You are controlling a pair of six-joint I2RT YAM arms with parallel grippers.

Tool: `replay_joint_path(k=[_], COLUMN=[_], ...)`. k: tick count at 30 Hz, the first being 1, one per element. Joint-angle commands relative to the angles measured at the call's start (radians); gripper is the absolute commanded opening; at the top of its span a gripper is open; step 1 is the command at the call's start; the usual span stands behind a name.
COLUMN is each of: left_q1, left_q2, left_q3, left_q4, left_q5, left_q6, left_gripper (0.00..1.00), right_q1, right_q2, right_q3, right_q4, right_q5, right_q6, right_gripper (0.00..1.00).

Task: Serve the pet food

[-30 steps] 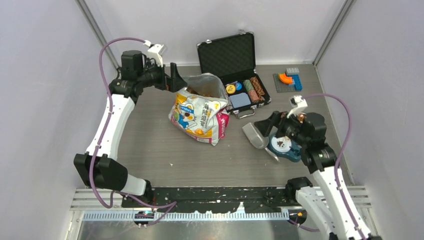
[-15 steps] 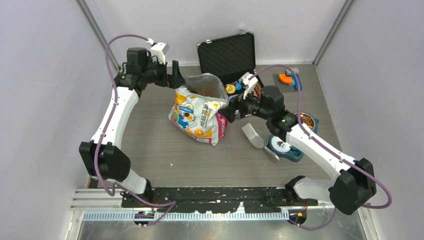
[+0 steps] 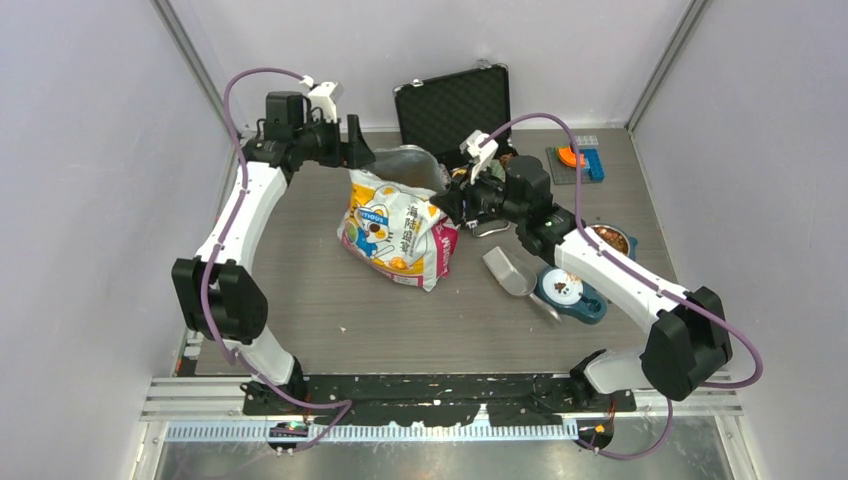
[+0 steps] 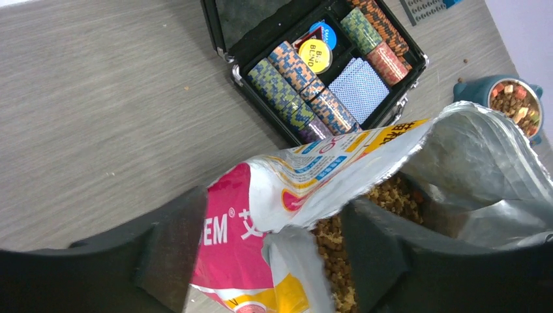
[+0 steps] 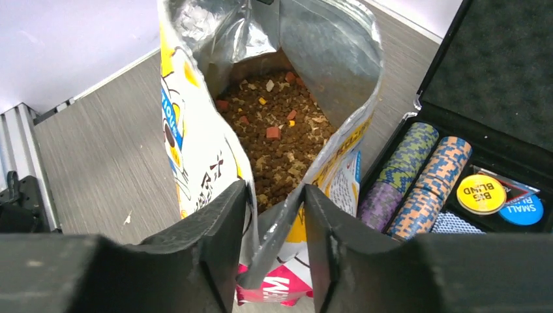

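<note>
The pet food (image 5: 280, 140) is a heap of brown kibble inside the open cartoon-cat bag (image 3: 400, 225), which stands mid-table. More kibble fills a steel bowl (image 3: 612, 240) at the right. My left gripper (image 3: 358, 150) straddles the bag's far left rim. In the left wrist view its jaws (image 4: 270, 254) stand wide open, with the rim between them and untouched on both sides. My right gripper (image 3: 445, 205) is at the bag's right rim. Its jaws (image 5: 274, 222) are narrowed around a foil fold of the rim, and a gap still shows.
An open black case (image 3: 455, 110) of poker chips stands right behind the bag. A grey scoop (image 3: 508, 270) and a teal dish (image 3: 565, 290) holding a few kibble pieces lie at the right. Coloured blocks (image 3: 580, 158) sit at the far right.
My right arm has swung from the teal dish over to the bag's right rim. The left gripper has moved onto the left rim. Both pairs of jaws have narrowed.
</note>
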Motion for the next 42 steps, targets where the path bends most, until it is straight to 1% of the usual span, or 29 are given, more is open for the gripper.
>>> replay_joint_path(k=[1, 2, 3, 4, 6, 7, 11, 13, 19, 22, 24, 27, 29, 32, 33, 34, 36, 37, 39, 40, 42], left_q1=[0.003, 0.003, 0.003, 0.003, 0.003, 0.003, 0.003, 0.003, 0.003, 0.003, 0.003, 0.003, 0.003, 0.003, 0.003, 0.003, 0.003, 0.003, 0.003, 0.002, 0.003], left_q2=[0.012, 0.015, 0.015, 0.016, 0.011, 0.006, -0.039, -0.082, -0.325, -0.451, -0.521, -0.599, -0.634, -0.69, -0.715, -0.747, -0.785, -0.798, -0.813, -0.818, -0.81], left_q3=[0.044, 0.046, 0.051, 0.056, 0.081, 0.093, 0.115, 0.099, -0.056, -0.146, -0.203, -0.273, -0.314, -0.371, -0.395, -0.417, -0.422, -0.408, -0.382, -0.373, -0.353], left_q4=[0.055, 0.055, 0.056, 0.055, 0.032, 0.016, -0.054, -0.078, -0.067, -0.059, -0.059, -0.072, -0.092, -0.104, -0.094, -0.083, -0.083, -0.088, -0.077, -0.061, -0.018], left_q5=[-0.004, -0.008, -0.018, -0.03, -0.102, -0.134, -0.211, -0.237, -0.309, -0.354, -0.388, -0.375, -0.367, -0.329, -0.315, -0.299, -0.264, -0.246, -0.185, -0.149, -0.083], left_q6=[0.001, 0.0, -0.005, -0.01, -0.027, -0.033, -0.028, -0.013, 0.024, 0.044, 0.04, 0.012, -0.016, -0.048, -0.054, -0.055, -0.046, -0.05, -0.052, -0.048, -0.041], left_gripper=[0.62, 0.56, 0.43, 0.32, 0.06, 0.0, 0.0, 0.0, 0.0, 0.0, 0.0, 0.0, 0.0, 0.0, 0.01, 0.09, 0.32, 0.48, 0.74, 0.83, 0.96], right_q1=[0.003, 0.003, 0.003, 0.003, 0.003, 0.003, 0.003, 0.002, -0.017, -0.065, -0.084, -0.09, -0.097, -0.106, -0.112, -0.116, -0.134, -0.152, -0.176, -0.181, -0.184], right_q2=[-0.003, -0.005, -0.006, -0.012, -0.023, -0.028, -0.06, -0.088, -0.182, -0.208, -0.208, -0.187, -0.172, -0.148, -0.144, -0.14, -0.135, -0.132, -0.116, -0.105, -0.095], right_q3=[0.05, 0.05, 0.048, 0.047, 0.047, 0.051, 0.053, 0.05, 0.048, 0.058, 0.097, 0.159, 0.198, 0.238, 0.243, 0.244, 0.243, 0.249, 0.27, 0.277, 0.29], right_q4=[-0.013, -0.026, -0.031, -0.041, -0.065, -0.077, -0.141, -0.177, -0.314, -0.362, -0.452, -0.643, -0.731, -0.808, -0.841, -0.855, -0.852, -0.85, -0.85, -0.861, -0.891], right_q5=[-0.003, -0.002, 0.002, 0.005, 0.019, 0.034, 0.035, 0.013, -0.098, -0.236, -0.29, -0.351, -0.401, -0.472, -0.479, -0.491, -0.512, -0.536, -0.58, -0.595, -0.621], right_q6=[-0.034, -0.036, -0.037, -0.049, -0.068, -0.084, -0.123, -0.157, -0.362, -0.43, -0.489, -0.639, -0.725, -0.844, -0.869, -0.914, -0.952, -0.957, -0.951, -0.95, -0.972], right_gripper=[0.37, 0.28, 0.21, 0.1, 0.06, 0.06, 0.05, 0.05, 0.05, 0.05, 0.05, 0.05, 0.05, 0.05, 0.05, 0.05, 0.05, 0.05, 0.05, 0.05, 0.05])
